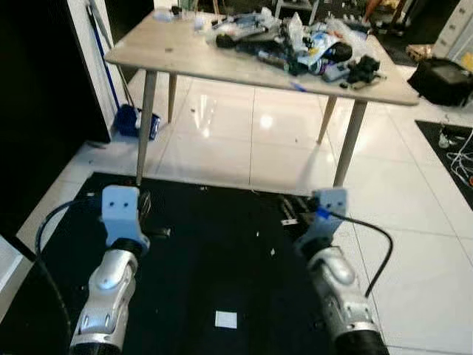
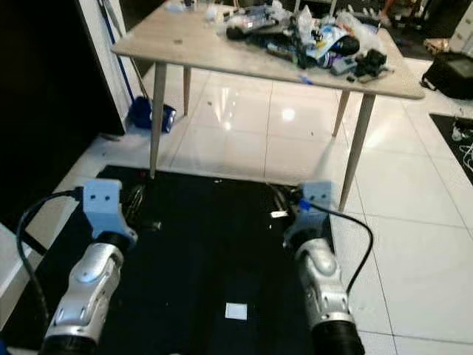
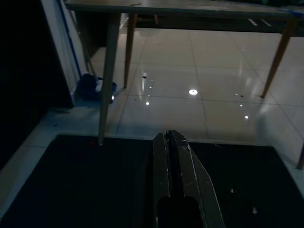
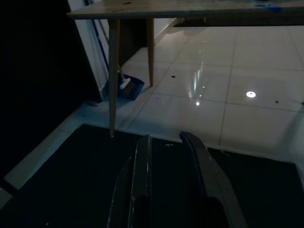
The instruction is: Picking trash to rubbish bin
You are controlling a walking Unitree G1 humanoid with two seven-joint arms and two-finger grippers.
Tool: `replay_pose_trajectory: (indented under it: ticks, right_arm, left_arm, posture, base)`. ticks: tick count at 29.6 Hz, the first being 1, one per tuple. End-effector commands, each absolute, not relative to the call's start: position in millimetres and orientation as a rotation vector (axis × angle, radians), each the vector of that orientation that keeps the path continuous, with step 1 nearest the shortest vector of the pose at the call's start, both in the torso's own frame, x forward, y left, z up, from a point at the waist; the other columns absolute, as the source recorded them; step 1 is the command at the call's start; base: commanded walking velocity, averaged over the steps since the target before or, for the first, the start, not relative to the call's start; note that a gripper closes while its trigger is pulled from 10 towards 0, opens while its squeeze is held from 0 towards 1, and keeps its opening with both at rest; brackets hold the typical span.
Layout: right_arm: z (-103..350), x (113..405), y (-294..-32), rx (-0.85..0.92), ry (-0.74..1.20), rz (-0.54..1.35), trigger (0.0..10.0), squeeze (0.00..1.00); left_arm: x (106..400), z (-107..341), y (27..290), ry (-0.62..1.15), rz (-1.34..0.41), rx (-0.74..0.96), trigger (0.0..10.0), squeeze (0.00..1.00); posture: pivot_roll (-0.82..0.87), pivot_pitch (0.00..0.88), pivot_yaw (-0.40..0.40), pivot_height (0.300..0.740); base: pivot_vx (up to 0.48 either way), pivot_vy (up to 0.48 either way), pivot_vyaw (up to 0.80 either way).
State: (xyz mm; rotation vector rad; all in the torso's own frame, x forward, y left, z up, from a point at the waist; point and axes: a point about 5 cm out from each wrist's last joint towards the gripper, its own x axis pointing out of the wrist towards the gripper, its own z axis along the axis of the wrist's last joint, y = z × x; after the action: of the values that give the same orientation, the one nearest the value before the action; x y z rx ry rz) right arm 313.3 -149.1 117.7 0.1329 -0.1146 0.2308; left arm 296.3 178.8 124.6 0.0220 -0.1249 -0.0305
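A blue dustpan [image 1: 138, 122] is seen on the white tile floor [image 1: 244, 148] beside the desk's near left leg, next to a blue-handled broom [image 1: 102, 52] leaning on the wall; in the right wrist view a pale scrap appears to lie in the dustpan, though what it is cannot be told. A black bag [image 1: 443, 80] sits on the floor to the right of the desk, and its contents cannot be seen.

A pile of trash [image 1: 299, 43] is heaped on the far right part of the wooden desk [image 1: 185, 55]: crumpled plastic wrappers, dark objects and mixed litter. A small white scrap of paper [image 1: 226, 319] lies on the black mat [image 1: 214, 251], between the two silver arms and close to the camera. A few smaller bits are scattered over the mat near the right arm.

The left pincer [image 3: 172, 142] is held low over the mat with its two black fingers pressed together, and nothing is gripped. The right pincer [image 4: 166, 140] is likewise held over the mat, its fingers set slightly apart with a narrow gap, and nothing is held between them. Both pincers are pointed toward the desk. The pile on the desk is well apart from both, above and beyond them, while the paper scrap lies behind the fingertips, nearer the robot's body.
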Motion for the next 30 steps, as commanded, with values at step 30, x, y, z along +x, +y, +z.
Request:
replay_pose_trajectory:
  ticks: [30]
  right_arm:
    - [115.3, 314.0, -153.7, 0.125, -0.097, 0.218, 10.0, 0.0]
  left_arm:
    - [297.7, 122.1, 177.6, -0.109, -0.041, 0.031, 10.0, 0.0]
  posture:
    - [0.01, 0.117, -0.034, 0.74]
  base:
    - [0.267, 0.0, -0.09]
